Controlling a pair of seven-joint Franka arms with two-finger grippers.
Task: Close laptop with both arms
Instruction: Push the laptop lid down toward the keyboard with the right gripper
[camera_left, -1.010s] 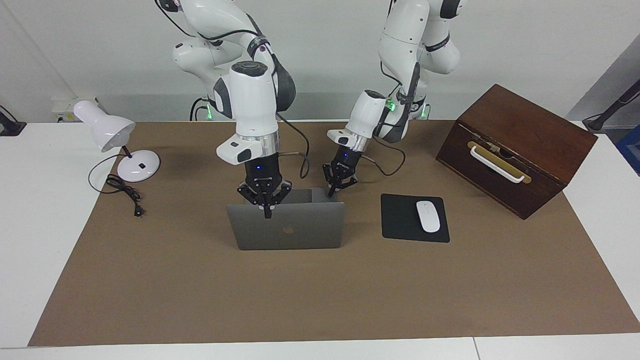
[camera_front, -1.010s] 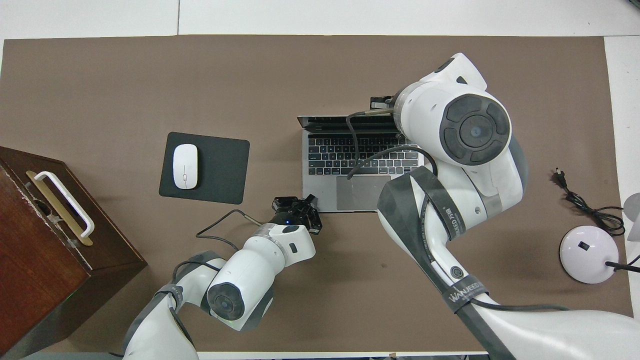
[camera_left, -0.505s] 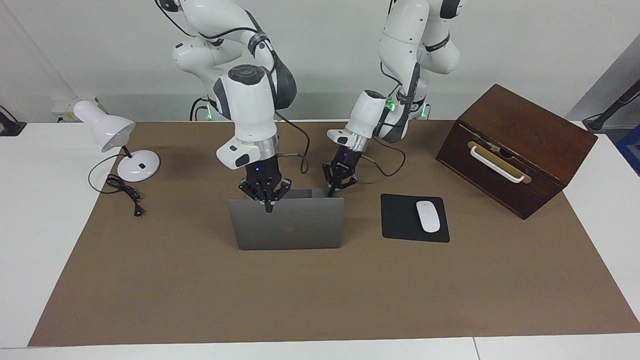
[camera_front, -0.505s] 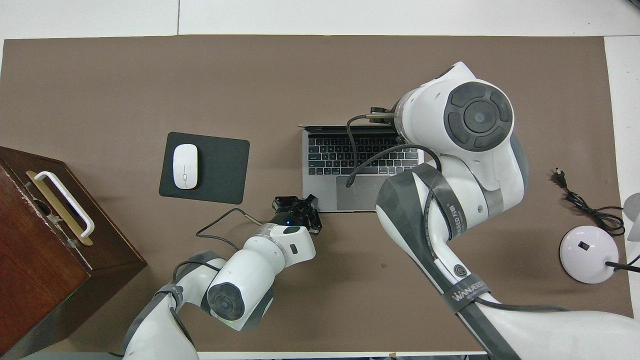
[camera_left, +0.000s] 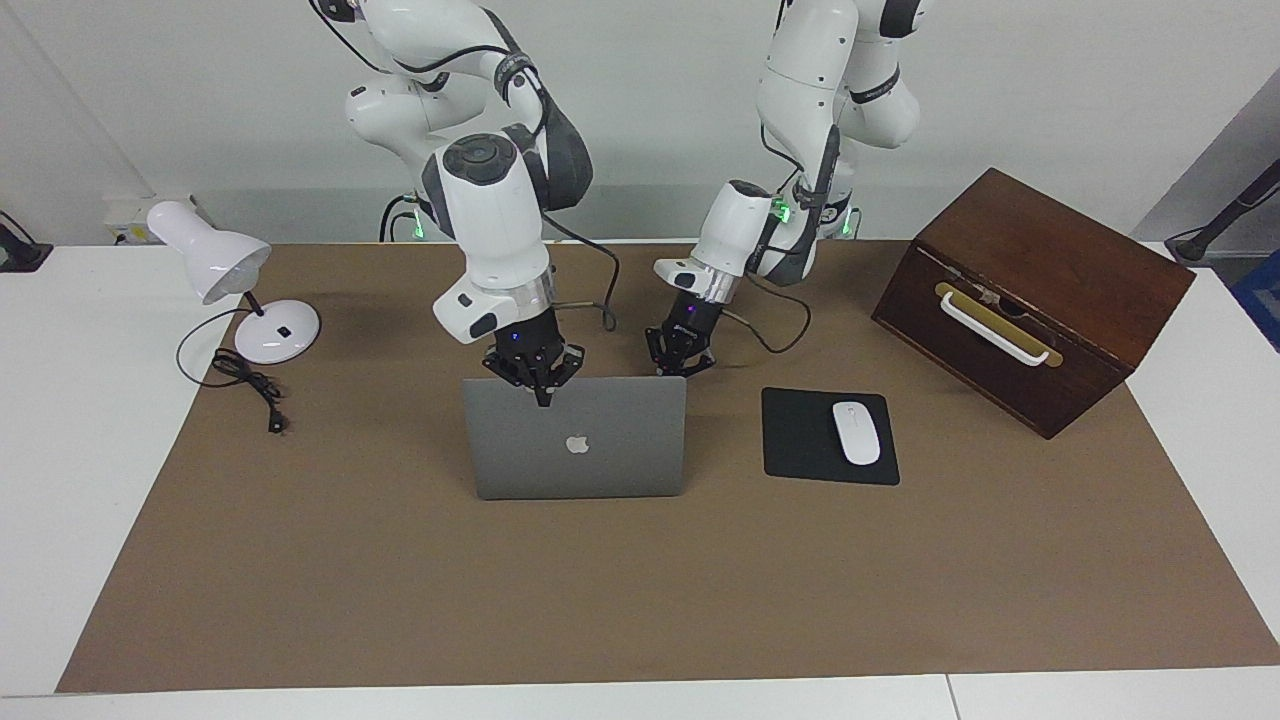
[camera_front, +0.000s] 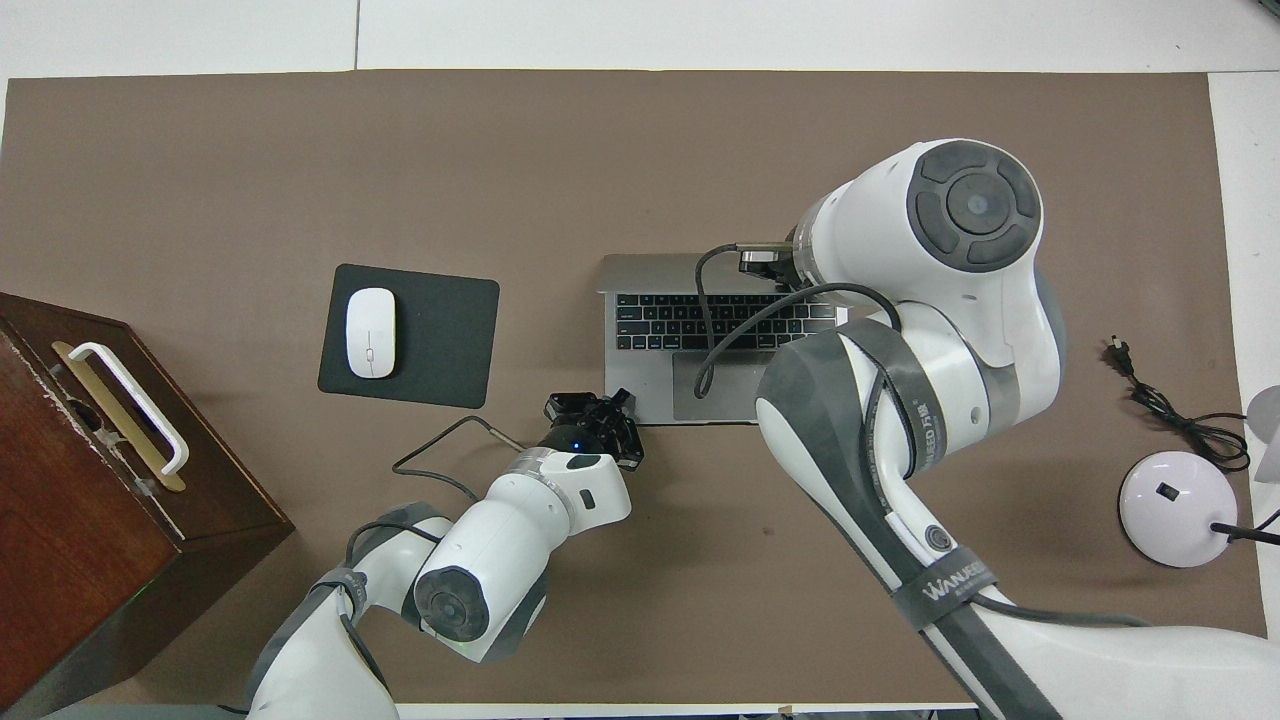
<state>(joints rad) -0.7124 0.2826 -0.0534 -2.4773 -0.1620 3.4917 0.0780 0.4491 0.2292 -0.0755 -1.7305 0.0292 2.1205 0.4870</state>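
The slim silver-grey metal laptop (camera_left: 577, 440), half-closed mid-surface beside the black mouse pad (camera_left: 805, 437), is pressed at its lid's top edge by the closed fingers of the right gripper (camera_left: 543, 397). The left gripper (camera_left: 668, 371), fingers closed, is set at the base's near corner toward the mouse pad. If that corner is released or the lid is pushed off-centre, the laptop could be slid or twisted.

White wall (camera_left: 1050, 90), white table (camera_left: 60, 420) w/ brown mat (camera_left: 600, 600).

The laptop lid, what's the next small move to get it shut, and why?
Probably push on: the right gripper, shut, sits at the top edge of the laptop lid, which is up with the keyboard showing, so pressing it down toward the robots should fold it. The left gripper, shut, is at the base corner, seemingly steadying it.
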